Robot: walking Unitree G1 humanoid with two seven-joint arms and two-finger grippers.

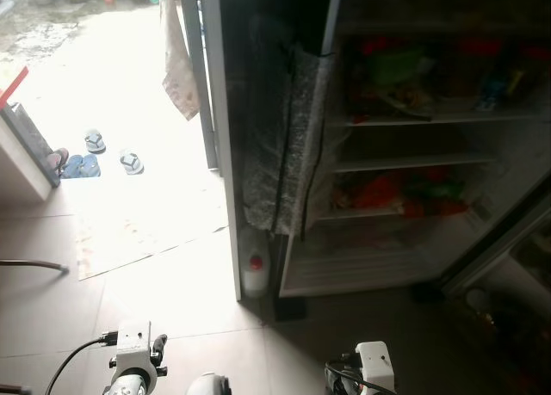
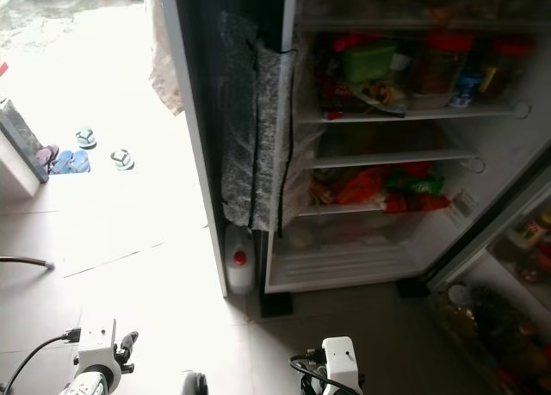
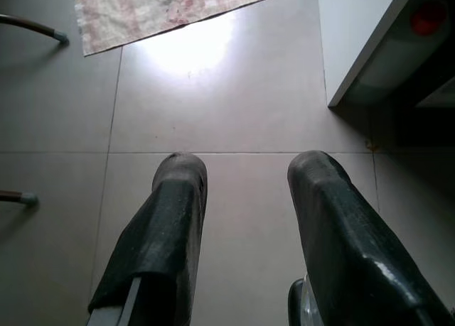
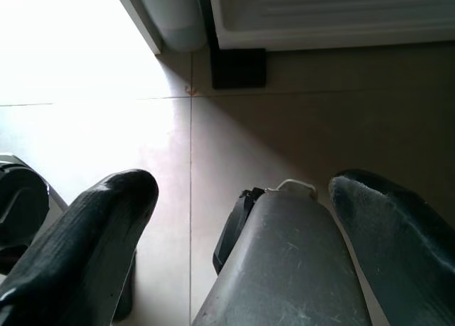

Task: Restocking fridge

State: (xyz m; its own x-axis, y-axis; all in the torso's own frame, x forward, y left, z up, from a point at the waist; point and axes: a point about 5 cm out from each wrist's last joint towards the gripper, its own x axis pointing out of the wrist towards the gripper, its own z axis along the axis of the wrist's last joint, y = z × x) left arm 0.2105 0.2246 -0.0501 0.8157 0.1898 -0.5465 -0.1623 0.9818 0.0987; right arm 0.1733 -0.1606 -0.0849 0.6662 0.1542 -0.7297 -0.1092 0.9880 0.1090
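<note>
left gripper: hanging low over the floor, fingers spread wide apart with nothing between them, just bare tile showing through the gap. Pads are matte black, rounded at the tips, a bit scuffed.
right gripper: also down near the floor, black fingers wide apart and not clamped on anything. A grey, rounded, scratched part of the robot sits in the gap, can't tell exactly what it is.
floor: big smooth grey-beige tiles with thin grout lines, strong sun glare on them by the doorway.
wrist-only bits: the left wrist view catches the edge of a worn patterned mat and two thin metal legs with capped ends. The right wrist view gets the ribbed white bottom panel of the fridge and a dark block on the floor right under it.
jug: translucent plastic with a red cap, standing upright on the floor, tucked just beside the fridge's lower corner against the white door frame.
fridge: open, straight ahead of the robot, white inside with flat shelves. The right eye view shows it much clearer: red and green packets on the lower shelf, and a green tub and jars on the upper one. In the left eye view all that is hazy.
fridge side: wrapped in crinkly bubble-wrap-looking sheeting with a black cord running down it.
door shelves: at the far right, bottles and packets, blurry.
outside: a few sandals on bright sunlit ground, and a cloth hanging by the doorway.
</note>
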